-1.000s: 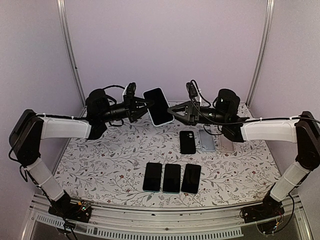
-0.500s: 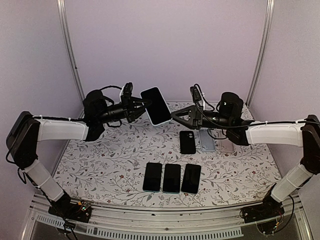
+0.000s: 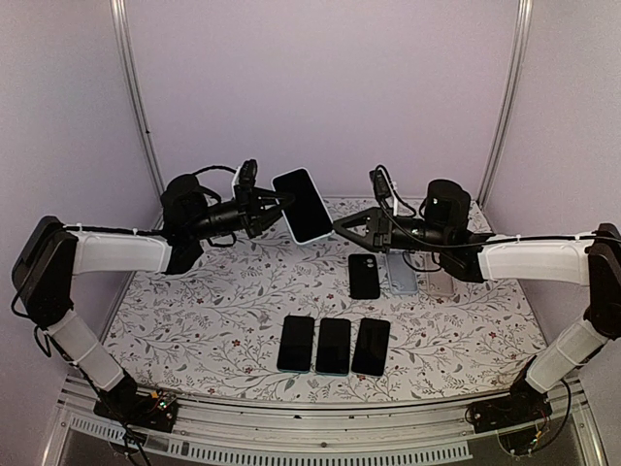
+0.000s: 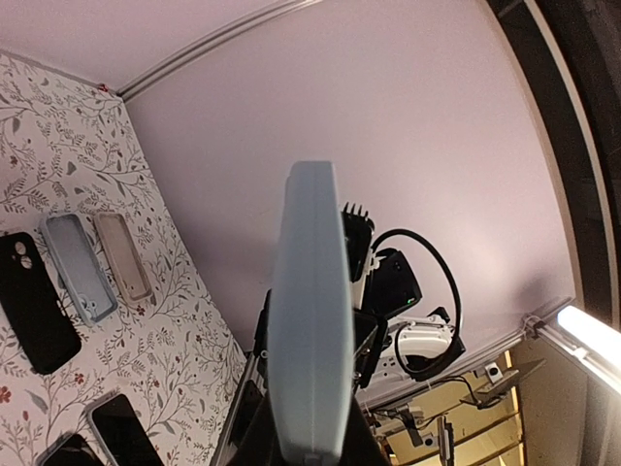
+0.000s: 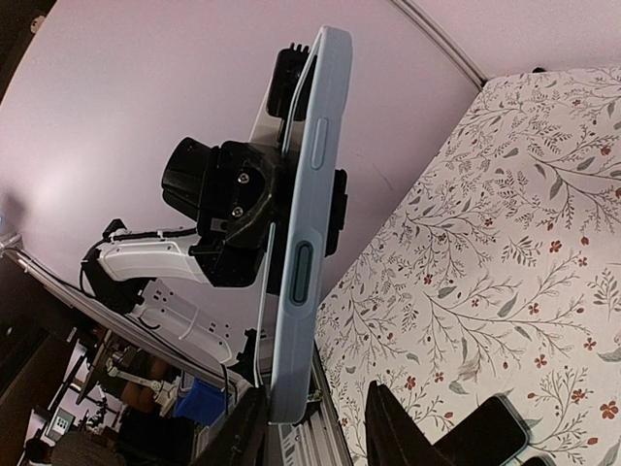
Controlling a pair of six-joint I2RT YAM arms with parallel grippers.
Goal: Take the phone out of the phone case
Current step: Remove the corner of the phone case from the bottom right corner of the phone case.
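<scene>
1. The left tool (image 3: 275, 206) is clenching the phone (image 3: 304, 206) at one end and holding it up in the air over the far middle of the table (image 3: 194, 301).
2. The phone is sitting inside its pale blue case (image 5: 306, 194), with the dark screen tilting toward the top camera.
3. The right tool (image 3: 340, 229) is reaching in from the right at the phone's lower right corner, with its jaws parted.
4. In the right wrist view the case end is sitting between the two fingers. The right-hand finger (image 5: 408, 432) is standing clear of the case. I cannot tell whether the other finger is touching.
5. That view is also showing raised button bumps (image 5: 303, 277) along the case edge. Any marking on them is too blurred to read.
6. Three dark phones (image 3: 333, 346) are lying flat in a row, side by side, near the front of the table.
7. A black case (image 3: 364, 276), a light blue case (image 3: 400, 274) and a beige case (image 3: 439, 282) are lying in a row further back on the right, under the right arm.
8. The table cover is showing a floral print with grey twigs and small red flowers.
</scene>
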